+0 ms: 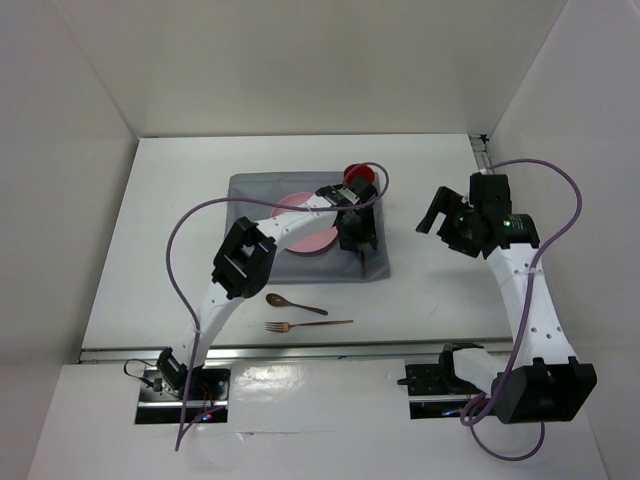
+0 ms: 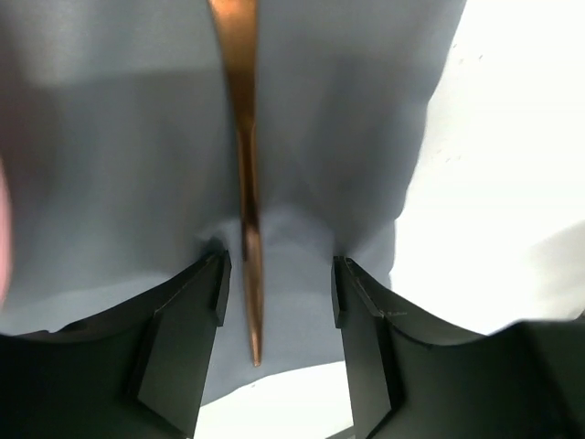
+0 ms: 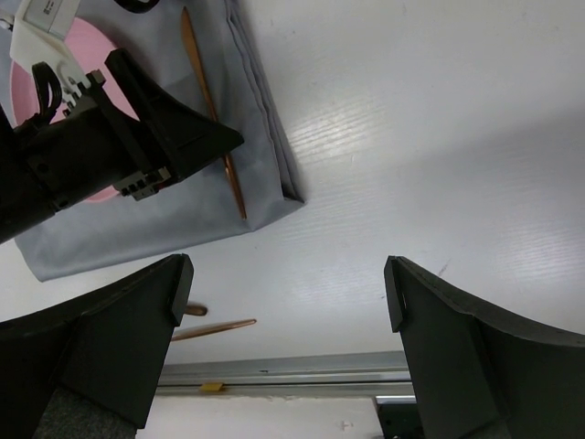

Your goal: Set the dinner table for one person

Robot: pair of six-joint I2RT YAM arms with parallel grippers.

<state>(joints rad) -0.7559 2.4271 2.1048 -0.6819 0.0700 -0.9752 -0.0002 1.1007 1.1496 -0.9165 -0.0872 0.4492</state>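
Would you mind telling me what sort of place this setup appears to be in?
Probably a robotics lab test cell, not a dining room: plain white wall panels enclose the dinner table, and a left arm and right arm are mounted at its near edge.

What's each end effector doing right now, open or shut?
Left end effector: open, straddling the copper utensil on the grey mat, not gripping it.
Right end effector: open, empty.

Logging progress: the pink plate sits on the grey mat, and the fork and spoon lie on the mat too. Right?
Not quite. The plate is on the mat, but the fork and spoon lie off it, on the bare table nearer the arm bases. The top view shows this.
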